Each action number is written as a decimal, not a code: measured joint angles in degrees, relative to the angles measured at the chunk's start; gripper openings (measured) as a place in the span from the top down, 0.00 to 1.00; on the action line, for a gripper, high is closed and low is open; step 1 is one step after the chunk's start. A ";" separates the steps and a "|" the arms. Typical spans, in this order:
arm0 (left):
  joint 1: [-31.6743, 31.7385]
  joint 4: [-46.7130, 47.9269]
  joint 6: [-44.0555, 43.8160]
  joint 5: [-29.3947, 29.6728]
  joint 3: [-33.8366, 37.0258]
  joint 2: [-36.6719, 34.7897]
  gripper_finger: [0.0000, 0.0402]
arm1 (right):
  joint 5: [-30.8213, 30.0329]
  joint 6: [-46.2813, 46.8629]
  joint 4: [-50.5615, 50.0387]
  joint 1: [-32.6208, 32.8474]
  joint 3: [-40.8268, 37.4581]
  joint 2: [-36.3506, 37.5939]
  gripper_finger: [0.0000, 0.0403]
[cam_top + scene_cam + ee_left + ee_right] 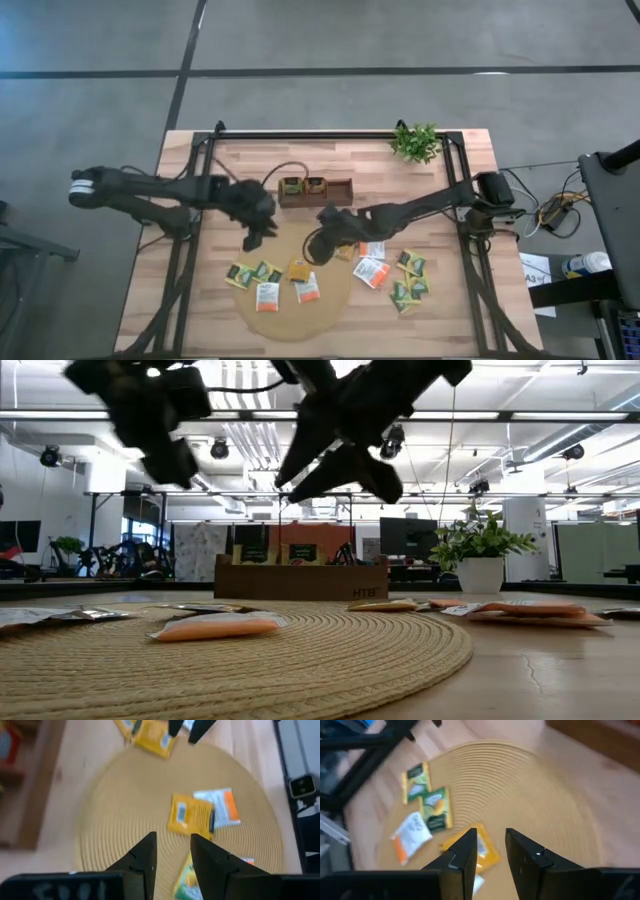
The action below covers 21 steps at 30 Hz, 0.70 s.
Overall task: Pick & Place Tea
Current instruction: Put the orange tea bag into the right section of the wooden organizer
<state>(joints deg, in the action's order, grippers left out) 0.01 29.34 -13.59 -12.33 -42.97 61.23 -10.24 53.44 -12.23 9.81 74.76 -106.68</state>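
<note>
Both empty end effectors, left (258,235) and right (318,245), hover narrowly parted above the mat (330,310).

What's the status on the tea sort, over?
Left gripper and right gripper open, empty, above the mat. Sachets loose on mat and table; two compartments of the tray filled. Nothing blocking.

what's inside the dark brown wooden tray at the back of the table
The dark brown wooden tray holds tea sachets standing upright in two of its three compartments; the third, at the right arm's side, looks bare. How many sachets stand in each cannot be told, since the front ones cover any behind.
</note>
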 joint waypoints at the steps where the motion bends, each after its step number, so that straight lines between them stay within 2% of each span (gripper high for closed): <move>1: -1.73 -0.03 -1.59 1.38 1.09 -0.98 0.72 | 0.03 0.86 1.00 0.15 0.00 -0.48 0.75; 7: -12.15 -0.36 -11.07 8.50 6.86 -6.29 0.72 | -0.20 7.68 4.52 1.40 0.44 -3.47 0.75; 12: -18.03 -0.40 -18.32 10.18 9.40 -7.86 0.72 | -0.20 11.18 3.60 3.22 3.25 -5.92 0.75; 16: -21.11 -0.43 -21.89 11.01 10.52 -7.90 0.72 | -2.23 15.37 -1.56 5.22 5.39 -6.88 0.75; 21: -23.38 -1.33 -22.95 11.59 10.59 -7.54 0.72 | -10.54 25.08 -19.15 8.63 8.88 -6.41 0.78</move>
<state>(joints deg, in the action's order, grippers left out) -23.37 28.01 -36.53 -0.74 -32.38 53.69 -20.78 78.53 -31.38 18.44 83.64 -113.09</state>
